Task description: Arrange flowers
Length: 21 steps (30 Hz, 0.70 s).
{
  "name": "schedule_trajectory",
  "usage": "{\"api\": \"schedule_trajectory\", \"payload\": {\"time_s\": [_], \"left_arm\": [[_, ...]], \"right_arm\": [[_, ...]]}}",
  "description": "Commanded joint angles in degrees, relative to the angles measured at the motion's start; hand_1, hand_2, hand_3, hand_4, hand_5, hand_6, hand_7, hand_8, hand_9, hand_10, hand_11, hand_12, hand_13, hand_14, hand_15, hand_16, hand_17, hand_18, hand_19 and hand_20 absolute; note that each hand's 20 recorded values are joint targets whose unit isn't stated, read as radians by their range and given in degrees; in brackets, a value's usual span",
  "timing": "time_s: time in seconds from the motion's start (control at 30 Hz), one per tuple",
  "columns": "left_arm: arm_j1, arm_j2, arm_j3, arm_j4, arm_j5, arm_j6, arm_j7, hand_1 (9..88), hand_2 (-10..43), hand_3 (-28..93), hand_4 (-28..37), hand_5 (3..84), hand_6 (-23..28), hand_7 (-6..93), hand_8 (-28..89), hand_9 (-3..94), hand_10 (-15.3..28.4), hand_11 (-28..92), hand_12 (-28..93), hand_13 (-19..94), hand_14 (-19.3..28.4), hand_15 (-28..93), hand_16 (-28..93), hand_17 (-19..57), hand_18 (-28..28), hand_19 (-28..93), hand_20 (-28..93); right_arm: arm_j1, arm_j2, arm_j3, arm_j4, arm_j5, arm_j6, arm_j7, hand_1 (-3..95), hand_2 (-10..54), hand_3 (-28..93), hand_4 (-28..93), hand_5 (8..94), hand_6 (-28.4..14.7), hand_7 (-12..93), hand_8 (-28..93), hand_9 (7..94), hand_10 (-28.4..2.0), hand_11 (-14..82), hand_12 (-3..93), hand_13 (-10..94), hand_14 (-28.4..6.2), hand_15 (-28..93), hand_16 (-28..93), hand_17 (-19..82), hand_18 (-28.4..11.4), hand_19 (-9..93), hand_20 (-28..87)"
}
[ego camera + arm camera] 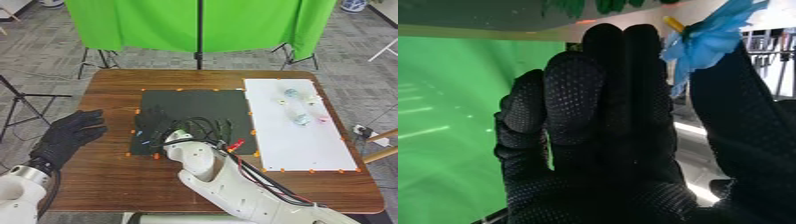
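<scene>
In the head view my right hand (197, 129), dark against the black mat (182, 97), is low over the mat's left part. My left hand (67, 134) is off the mat's left side, fingers relaxed and empty. The right wrist view has the right hand (611, 115) with straight fingers; a blue flower (713, 37) with a yellow part is by the thumb's tip, and whether they touch I cannot tell. Green leaves (611, 5) are beyond the fingertips. On the white mat (298, 150) are pale blue flowers (301, 119) and a pink flower (323, 120).
Orange tape pieces edge both mats on the wooden table (107, 187). A red piece (235, 145) is beside the right wrist, where black cables run along the arm. A green cloth (151, 25) hangs behind the table's far edge.
</scene>
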Motion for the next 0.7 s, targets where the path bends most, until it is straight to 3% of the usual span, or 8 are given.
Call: {"api": "schedule_trajectory", "payload": {"time_s": [0.03,0.23,0.27,0.37,0.4,0.53,0.6,0.7], "left_arm": [[1.7,-0.92,-0.38,0.07,-0.29,-0.07,0.25,26.6,6.1,73,-28.3,41.2,6.9,24.7,-12,34.2,15.6,34,14,27,18.3,51,-7,-6.4,23.8,63,-4],[3.0,-1.80,-1.03,-0.27,-0.29,0.02,1.59,26.6,6.0,73,-28.3,41.2,6.9,24.7,-12,34.2,15.6,34,14,27,18.4,51,-7,-6.3,23.7,63,-4],[3.8,-0.25,-0.72,-0.24,-1.24,1.05,2.67,26.6,6.0,73,-28.3,41.2,6.9,24.7,-12,34.3,15.6,34,14,27,18.4,51,-7,-6.3,23.7,63,-4],[4.0,-1.86,-1.25,-0.56,-0.60,0.48,2.47,26.6,6.1,73,-28.3,41.3,7.0,24.7,-12,34.3,15.6,34,14,27,18.4,51,-7,-6.3,23.7,63,-3],[4.3,-2.34,-1.42,-0.73,-0.41,0.56,2.39,26.6,6.1,73,-28.3,41.3,7.0,24.7,-12,34.3,15.6,34,14,27,18.4,51,-7,-6.3,23.8,63,-3],[6.6,-3.71,-2.41,-1.48,-0.45,1.27,3.98,26.6,6.1,73,-28.3,41.2,6.9,24.7,-12,34.3,15.6,34,14,27,18.4,51,-7,-6.3,23.8,63,-3],[6.6,-5.17,-2.85,-1.66,0.05,0.67,3.11,26.6,6.0,73,-28.3,41.2,6.9,24.7,-12,34.3,15.6,34,14,27,18.4,51,-7,-6.3,23.8,63,-3],[8.3,-5.68,-3.28,-2.11,0.17,1.54,4.35,26.6,6.0,73,-28.3,41.2,6.9,24.7,-12,34.4,15.7,34,14,27,18.4,51,-7,-6.3,23.8,63,-3]], "right_arm": [[0.6,0.8,0.9,-2.5,1.0,-3.0,0.9,31.2,-9.5,86,-28,58.4,0.5,32,-22,65.3,-8.3,40.5,24.2,68,-4.6,68,30,30,-17.9,82,45],[1.3,2.3,1.0,-5.2,3.6,-6.2,1.5,26.6,-9.5,86,-28,51.0,-1.7,29,-20,59.1,-9.7,38.6,23.4,64,-5.7,69,29,28,-18.7,81,45],[1.2,2.4,1.2,-5.6,4.2,-6.0,1.7,26.2,-9.5,86,-28,50.2,-1.9,29,-20,59.1,-9.7,38.7,23.3,64,-5.8,69,29,27,-18.8,81,45],[1.0,3.7,1.9,-8.1,7.2,-7.0,2.0,24.5,-9.5,86,-28,48.0,-2.8,28,-19,59.1,-9.7,38.9,23.1,62,-6.3,70,29,27,-18.9,81,45],[0.4,4.1,2.8,-9.3,7.8,-8.0,1.8,22.3,-9.5,86,-28,46.3,-3.4,27,-19,53.8,-10.1,37.1,21.9,61,-6.8,70,28,27,-19.4,81,45],[-0.3,7.4,4.7,-14.6,12.5,-8.4,1.3,18.4,-9.5,86,-28,41.7,-5.6,24,-17,46.3,-11.7,34.0,20.7,58,-8.2,72,27,26,-19.9,81,46],[-2.0,9.5,7.2,-18.0,15.6,-8.9,1.2,17.2,-9.4,85,-28,38.5,-6.6,23,-16,42.6,-12.3,31.6,20.1,55,-8.8,72,26,25,-20.1,81,46],[-3.1,12.0,9.7,-20.6,21.2,-6.7,0.2,16.3,-9.0,85,-28,33.5,-7.6,21,-15,37.9,-13.2,27.3,19.3,52,-9.9,70,24,25,-20.0,81,45]]}}
